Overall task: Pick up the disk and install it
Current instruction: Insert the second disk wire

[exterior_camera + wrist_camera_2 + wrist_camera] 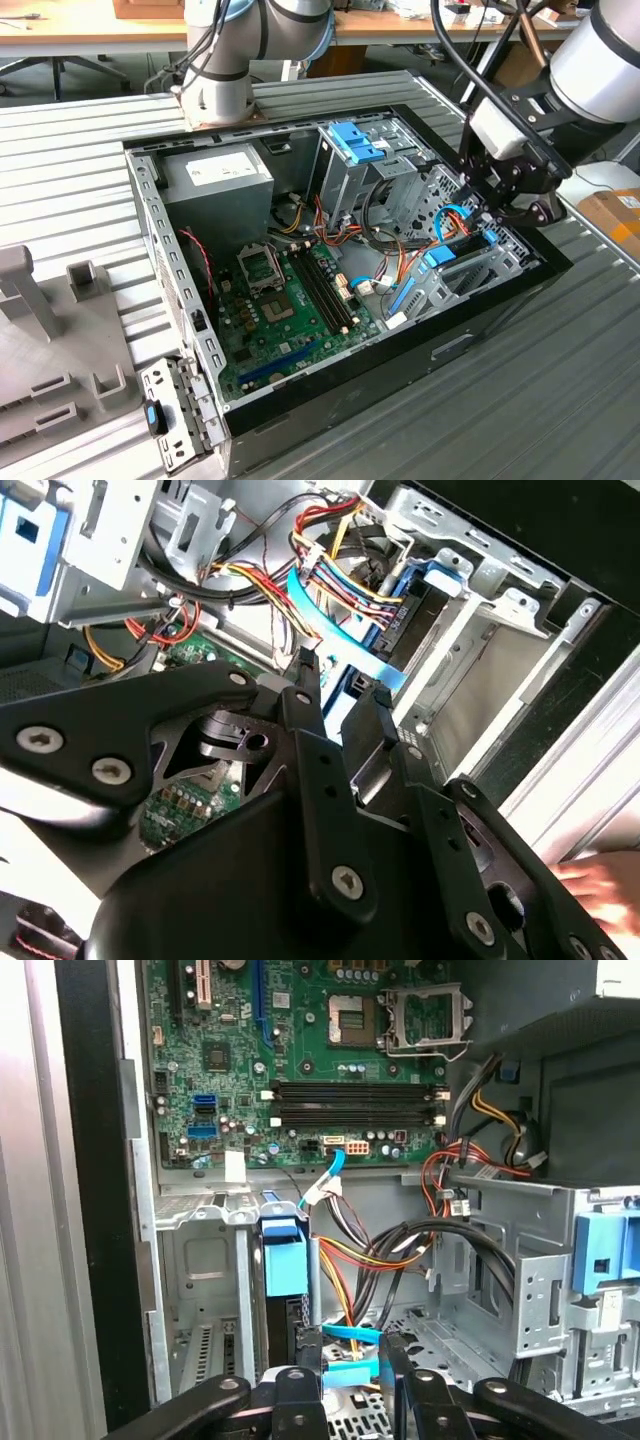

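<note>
The flat black hard drive in its bright blue plastic carrier rails, the disk (pixel 285 1290), stands on edge inside the open black computer case (pixel 480 330), in the grey metal drive bay (pixel 470 275) at the case's corner nearest the exterior view's right. In the exterior view its blue end tabs (pixel 442 257) show just below the gripper (pixel 500 205). It appears largely slid into the bay, so the pick-up looks done and the installing well advanced. Whether it is fully seated cannot be told.

The black gripper (pixel 345 1360) hangs directly over the disk's upper end. In both wrist views its two dark fingers (pixel 305 695) stand a little apart, with a narrow gap between them. In the first wrist view a blue tab (pixel 345 1372) lies in that gap. Whether the fingers press on it or merely straddle it cannot be told, so the grasp stays uncertain.

The green motherboard (pixel 300 1050) and the bundled coloured cables (pixel 380 1250) lie beside the bay, the cables close to the disk's top. The tall grey cage with the blue latch (pixel 355 140) stands apart, toward the middle of the case.
</note>
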Controlling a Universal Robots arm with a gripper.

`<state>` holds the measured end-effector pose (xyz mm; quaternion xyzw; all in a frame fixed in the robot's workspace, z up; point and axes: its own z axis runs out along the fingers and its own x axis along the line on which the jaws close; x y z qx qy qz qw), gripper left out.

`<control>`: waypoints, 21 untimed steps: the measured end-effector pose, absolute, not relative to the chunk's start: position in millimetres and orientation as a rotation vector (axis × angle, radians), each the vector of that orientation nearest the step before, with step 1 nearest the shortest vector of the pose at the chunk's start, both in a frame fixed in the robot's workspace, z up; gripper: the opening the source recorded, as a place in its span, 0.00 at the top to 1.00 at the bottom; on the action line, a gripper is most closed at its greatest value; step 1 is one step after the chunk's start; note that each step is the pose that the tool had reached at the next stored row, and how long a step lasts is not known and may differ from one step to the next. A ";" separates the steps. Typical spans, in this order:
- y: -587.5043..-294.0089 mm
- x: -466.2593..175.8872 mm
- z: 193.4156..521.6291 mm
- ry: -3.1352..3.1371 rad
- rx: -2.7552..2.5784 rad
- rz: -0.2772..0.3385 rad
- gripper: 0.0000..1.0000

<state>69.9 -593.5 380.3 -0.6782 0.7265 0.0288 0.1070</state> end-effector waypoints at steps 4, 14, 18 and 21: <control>-593.7 69.9 378.1 2.172 -1.960 0.079 0.64; -596.1 69.8 372.5 2.207 -1.921 0.072 0.64; -600.8 69.9 371.8 2.210 -1.921 0.068 0.64; -600.9 69.8 367.4 2.210 -1.921 0.068 0.64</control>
